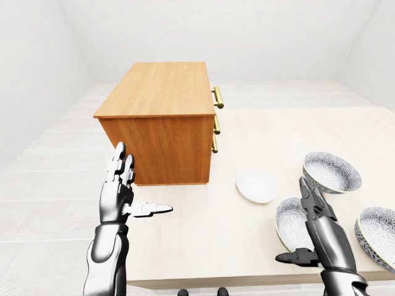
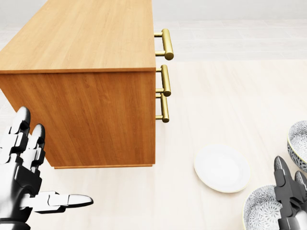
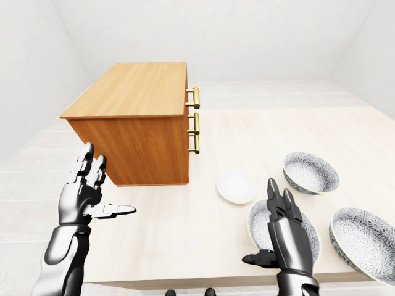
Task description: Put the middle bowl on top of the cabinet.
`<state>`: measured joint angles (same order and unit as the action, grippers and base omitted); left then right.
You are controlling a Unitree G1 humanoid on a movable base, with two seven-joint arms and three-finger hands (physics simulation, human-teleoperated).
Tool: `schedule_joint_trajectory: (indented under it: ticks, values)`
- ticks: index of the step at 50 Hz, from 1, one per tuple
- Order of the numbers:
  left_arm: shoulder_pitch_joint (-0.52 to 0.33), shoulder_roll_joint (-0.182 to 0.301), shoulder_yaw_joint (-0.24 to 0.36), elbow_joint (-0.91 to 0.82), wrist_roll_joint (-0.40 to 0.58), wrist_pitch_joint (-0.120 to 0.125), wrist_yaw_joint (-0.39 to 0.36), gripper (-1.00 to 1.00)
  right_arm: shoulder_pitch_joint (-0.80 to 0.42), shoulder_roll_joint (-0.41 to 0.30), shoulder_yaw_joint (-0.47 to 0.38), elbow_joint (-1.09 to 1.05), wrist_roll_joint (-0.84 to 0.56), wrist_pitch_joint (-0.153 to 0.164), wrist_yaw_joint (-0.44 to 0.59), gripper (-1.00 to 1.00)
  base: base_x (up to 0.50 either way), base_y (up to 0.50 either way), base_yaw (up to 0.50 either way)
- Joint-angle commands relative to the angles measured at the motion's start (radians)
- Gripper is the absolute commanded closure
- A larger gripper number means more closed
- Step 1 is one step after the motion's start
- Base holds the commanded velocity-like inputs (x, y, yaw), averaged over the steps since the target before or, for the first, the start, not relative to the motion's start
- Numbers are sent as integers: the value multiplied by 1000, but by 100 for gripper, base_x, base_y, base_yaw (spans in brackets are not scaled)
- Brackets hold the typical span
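Observation:
Three grey patterned bowls stand at the table's right in the left-eye view: one further up (image 1: pixel 331 171), one lower left (image 1: pixel 287 220), one at the right edge (image 1: pixel 378 228). My right hand (image 1: pixel 307 225) is open, fingers upright, and stands over the lower-left bowl's right side, hiding part of it. It holds nothing. A wooden cabinet (image 1: pixel 157 92) with brass handles (image 1: pixel 217 97) stands at the upper left, its flat top bare. My left hand (image 1: pixel 128 188) is open beside the cabinet's near side, thumb pointing right.
A small white plate (image 1: pixel 256 186) lies on the light wooden table (image 1: pixel 265 129) between the cabinet and the bowls. The table's near edge runs along the bottom of the eye views. White floor and walls surround it.

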<state>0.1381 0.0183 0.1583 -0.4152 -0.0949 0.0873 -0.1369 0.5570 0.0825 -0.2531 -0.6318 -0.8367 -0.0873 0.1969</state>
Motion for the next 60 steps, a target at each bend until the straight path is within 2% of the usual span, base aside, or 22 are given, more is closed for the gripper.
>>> schedule_joint_trajectory:
  ticks: [1, 17, 26, 37, 47, 60]
  values:
    - [0, 0, -1, 4, -2, 0, 0, -100, 42, 48, -81, -16, -34, 0, 39, -100, 0, 0, 0]
    - [3, 3, 6, -11, -4, 0, -1, -100, 33, 145, -208, -67, -9, 0, 134, -100, 0, 0, 0]
    - [19, -1, 6, -47, -4, 0, -5, -100, 18, 192, -265, -60, -23, 0, 154, -100, 0, 0, 0]
    - [51, -9, 12, -90, -17, 0, -25, -100, 23, 227, -321, -13, -85, 0, 137, -100, 0, 0, 0]
    - [39, -10, 21, -78, -18, 0, -25, -100, 5, 243, -353, 20, -133, 0, 133, -100, 0, 0, 0]
    - [44, -12, 13, -71, -7, 0, -26, -100, 5, 232, -335, 120, -245, 0, 54, -100, 0, 0, 0]
